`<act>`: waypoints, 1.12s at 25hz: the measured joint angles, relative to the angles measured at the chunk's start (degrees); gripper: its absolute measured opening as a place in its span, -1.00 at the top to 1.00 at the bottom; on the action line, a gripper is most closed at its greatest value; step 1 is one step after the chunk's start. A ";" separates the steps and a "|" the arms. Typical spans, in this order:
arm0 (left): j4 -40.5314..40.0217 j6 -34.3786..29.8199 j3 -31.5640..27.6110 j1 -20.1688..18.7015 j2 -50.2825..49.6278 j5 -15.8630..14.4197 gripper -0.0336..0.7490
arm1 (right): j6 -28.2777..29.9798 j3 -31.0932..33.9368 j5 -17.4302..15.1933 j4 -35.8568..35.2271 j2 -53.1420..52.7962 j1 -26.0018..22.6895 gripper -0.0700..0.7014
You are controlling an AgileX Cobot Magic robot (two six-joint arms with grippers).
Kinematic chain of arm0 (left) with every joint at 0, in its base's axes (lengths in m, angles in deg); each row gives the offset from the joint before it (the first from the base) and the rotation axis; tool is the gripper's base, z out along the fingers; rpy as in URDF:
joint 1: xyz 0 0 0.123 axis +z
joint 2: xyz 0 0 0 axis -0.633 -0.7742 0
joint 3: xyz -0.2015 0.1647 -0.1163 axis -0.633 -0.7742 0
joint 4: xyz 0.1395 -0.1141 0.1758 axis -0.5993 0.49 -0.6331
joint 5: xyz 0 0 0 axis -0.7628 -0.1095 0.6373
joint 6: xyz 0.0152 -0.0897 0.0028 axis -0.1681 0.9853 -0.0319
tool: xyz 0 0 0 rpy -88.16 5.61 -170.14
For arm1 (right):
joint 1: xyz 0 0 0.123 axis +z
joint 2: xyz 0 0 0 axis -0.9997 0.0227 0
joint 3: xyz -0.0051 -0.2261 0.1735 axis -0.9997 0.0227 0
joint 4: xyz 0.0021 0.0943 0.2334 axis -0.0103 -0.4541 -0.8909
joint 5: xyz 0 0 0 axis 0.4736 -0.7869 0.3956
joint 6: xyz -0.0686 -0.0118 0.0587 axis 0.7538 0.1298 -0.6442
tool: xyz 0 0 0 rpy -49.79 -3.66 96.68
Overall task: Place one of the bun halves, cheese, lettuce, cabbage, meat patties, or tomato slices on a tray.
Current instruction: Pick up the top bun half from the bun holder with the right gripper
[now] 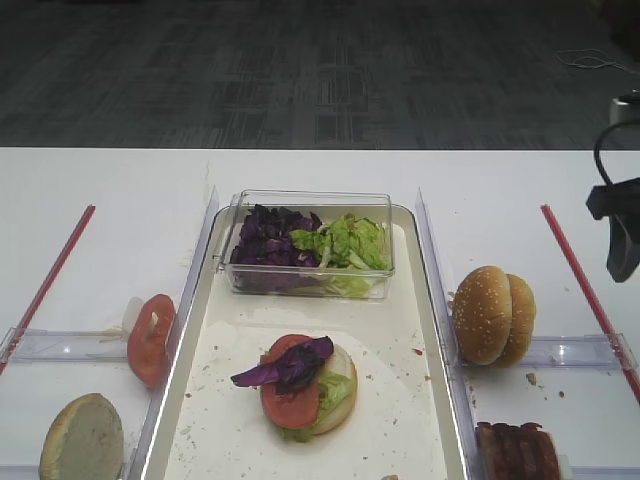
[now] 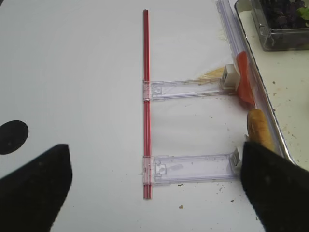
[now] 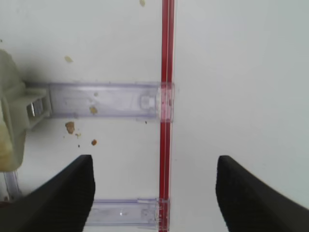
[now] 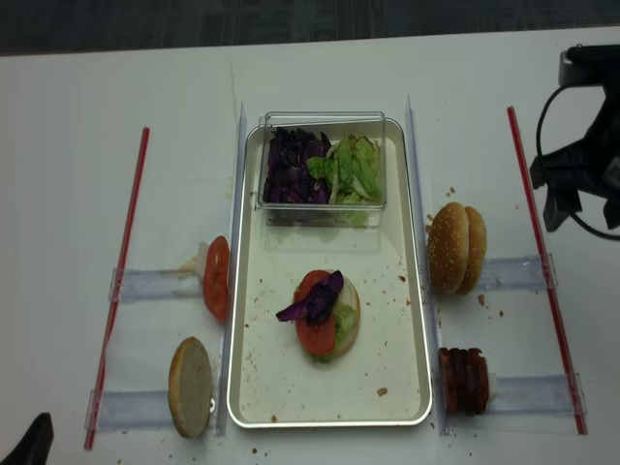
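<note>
standing on edge in a clear holder just right of the tray (image 4: 417,291), 2 sesame bun halves (image 4: 448,248) are seen leaning against each other, untouched; the stack already built on the tray shows a pale bun base under lettuce, a tomato slice (image 4: 315,334) and a scrap of purple cabbage (image 4: 312,302), so a patty or a bun top is judged to be the likely next piece. more lettuce (image 4: 351,167) and cabbage are held in a clear tub (image 4: 325,199) at the tray's far end, the meat patties (image 4: 465,380) are racked near the right front corner, and a spare tomato slice and a flat bun half (image 4: 191,386) are stood on the left. the right gripper (image 4: 579,199) is held well apart from the buns, above the right red strip (image 3: 167,96), its jaws spread wide with nothing between them; the left gripper (image 2: 154,183) is likewise seen spread and empty over the left red strip. 2 risks are judged: a domed bun seized on edge could be crushed or could roll from the pads, and its neighbour could be tipped off the holder by a careless approach. a white tabletop (image 1: 110,200) littered with crumbs carries everything, and dark patterned carpet is seen beyond it.
</note>
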State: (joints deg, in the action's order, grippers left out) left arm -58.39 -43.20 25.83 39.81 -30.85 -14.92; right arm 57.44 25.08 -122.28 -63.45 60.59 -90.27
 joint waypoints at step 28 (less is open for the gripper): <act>0.00 0.00 0.00 0.00 0.00 0.00 -0.84 | -7.37 -7.19 -2.65 -5.54 4.93 15.50 -0.63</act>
State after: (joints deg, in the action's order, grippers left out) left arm -58.39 -43.20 25.83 39.81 -30.85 -14.92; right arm 50.07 17.89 -124.92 -68.99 65.52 -74.77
